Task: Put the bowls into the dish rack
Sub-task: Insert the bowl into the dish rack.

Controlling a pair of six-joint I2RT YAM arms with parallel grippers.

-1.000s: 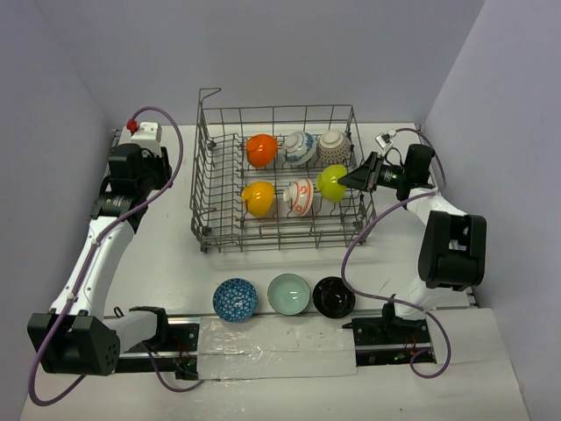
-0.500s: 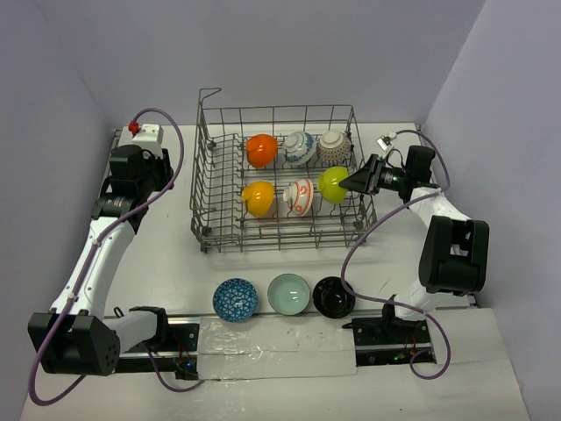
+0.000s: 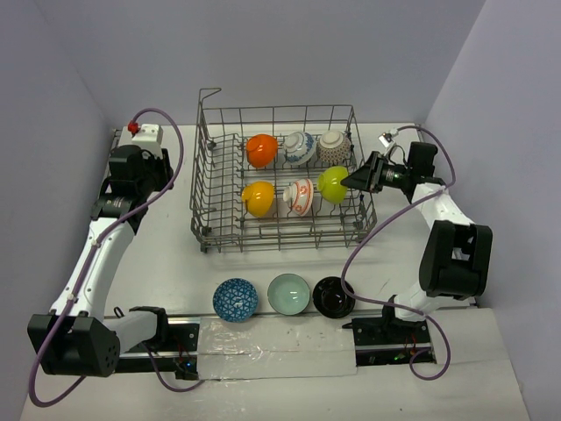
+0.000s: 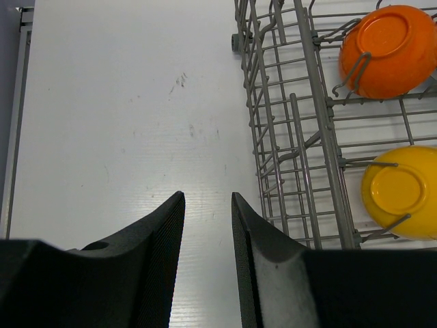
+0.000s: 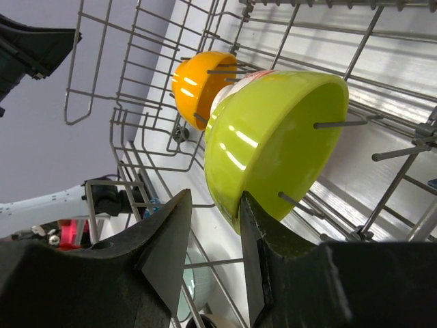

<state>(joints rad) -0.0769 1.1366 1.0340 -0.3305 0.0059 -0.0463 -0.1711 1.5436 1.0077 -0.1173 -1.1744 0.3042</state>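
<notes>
Gripper at left: the left gripper (image 4: 208, 198) hangs over the white table (image 4: 123, 102), just beside the rack's left wall. Its jaws stand a narrow gap apart with nothing between them.
Rack: the dish rack (image 3: 276, 110), grey wire, stands toward the back of the table, with a raised wire loop at its far left corner.
Left column in rack: an orange bowl (image 3: 261, 150) sits at the back and a yellow bowl (image 3: 258, 198) in front of it. Both stand on edge among the tines, bases facing left.
Middle column in rack: a blue-and-white bowl (image 3: 299, 148) is at the back and a red-and-white bowl (image 3: 299, 196) in front, both on edge.
Right column in rack: a white-patterned bowl (image 3: 333, 146) is at the back and the lime green bowl (image 3: 331, 182) in front, tilted on edge against the tines.
Row on table: in front of the rack, near the arm bases, three bowls sit upright side by side: a blue patterned bowl (image 3: 235, 299), a pale teal bowl (image 3: 288, 293) and a glossy black bowl (image 3: 333, 296).
Gripper at right: the right gripper (image 5: 213, 195) is at the rack's right wall, tips pointing at the lime green bowl. Its jaws are partly parted, with the bowl's rim at one fingertip and the other finger clear of it, so nothing is clamped.
</notes>
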